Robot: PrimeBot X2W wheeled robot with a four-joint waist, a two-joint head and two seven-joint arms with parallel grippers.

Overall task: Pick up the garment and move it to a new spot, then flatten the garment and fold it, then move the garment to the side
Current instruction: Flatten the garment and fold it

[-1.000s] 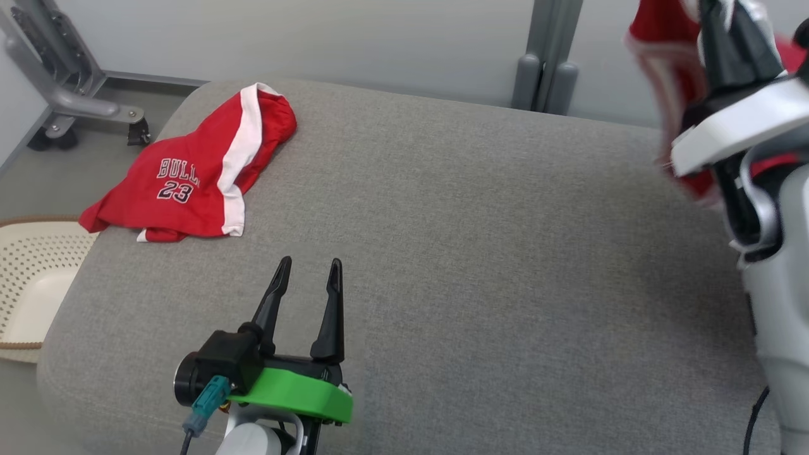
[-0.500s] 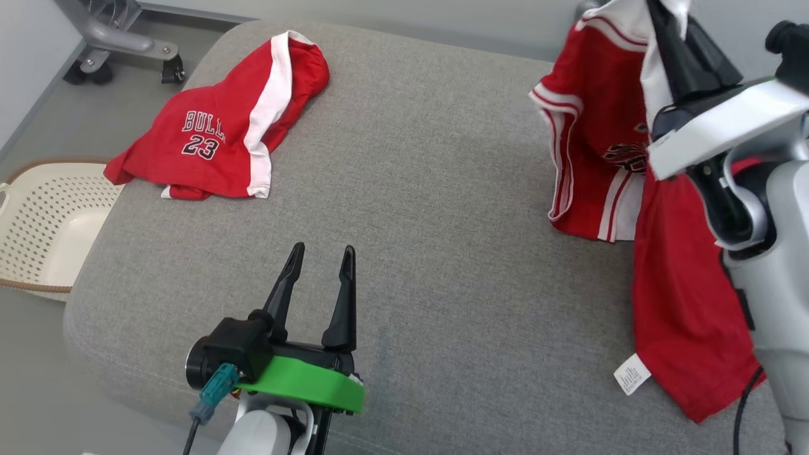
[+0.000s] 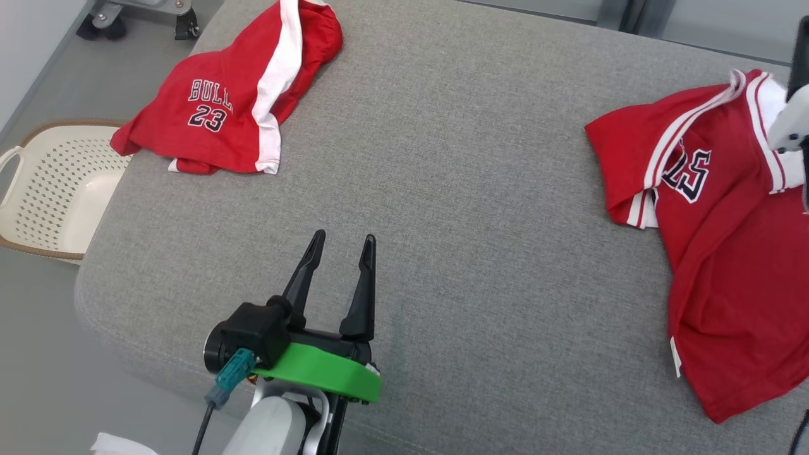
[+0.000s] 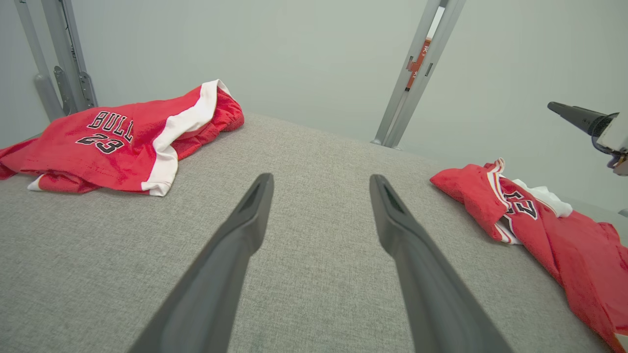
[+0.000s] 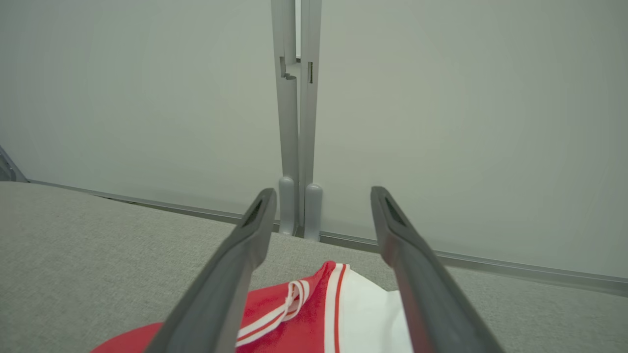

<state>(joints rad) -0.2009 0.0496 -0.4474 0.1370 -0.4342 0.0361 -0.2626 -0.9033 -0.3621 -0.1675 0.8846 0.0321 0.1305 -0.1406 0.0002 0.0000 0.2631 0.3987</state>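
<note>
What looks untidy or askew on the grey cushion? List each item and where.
The red jersey at the right lies rumpled and skewed, partly folded on itself. The red shorts at the far left corner are bunched, one corner seemingly hanging past the edge of the cushion.

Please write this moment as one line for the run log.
step: flatten not yet begun | jersey: crumpled on cushion, right side | right gripper: open, above jersey collar | left gripper: open, empty
</note>
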